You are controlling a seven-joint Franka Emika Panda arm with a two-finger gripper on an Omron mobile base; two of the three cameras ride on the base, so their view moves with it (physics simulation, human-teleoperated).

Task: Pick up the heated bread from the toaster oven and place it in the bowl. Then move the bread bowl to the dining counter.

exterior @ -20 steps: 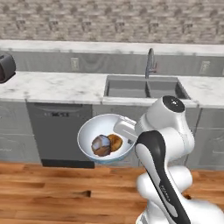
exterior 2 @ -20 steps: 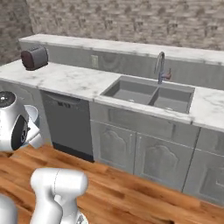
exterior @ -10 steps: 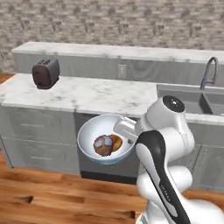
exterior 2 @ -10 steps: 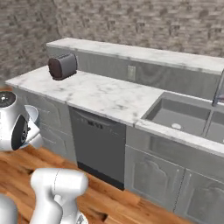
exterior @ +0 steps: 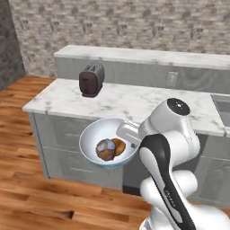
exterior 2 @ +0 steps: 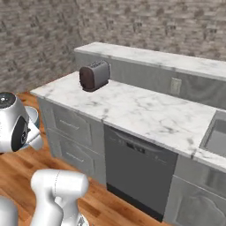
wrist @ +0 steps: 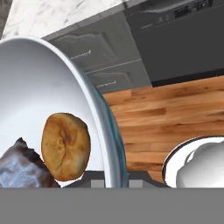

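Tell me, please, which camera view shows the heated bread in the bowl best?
The left base view: the heated bread lies whole in the bowl, beside the golden roll. The hand view cuts the bread off at its edge.

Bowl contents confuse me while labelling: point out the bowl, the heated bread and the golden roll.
bowl point(exterior: 92, 137): left base view, bare inner wall.
heated bread point(exterior: 105, 150): left base view, dark top.
golden roll point(wrist: 65, 146): hand view, crust middle.

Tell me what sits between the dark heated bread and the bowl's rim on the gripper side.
The golden-brown roll lies there, inside the bowl, beside the heated bread. The hand view shows it best; the left base view shows the same order.
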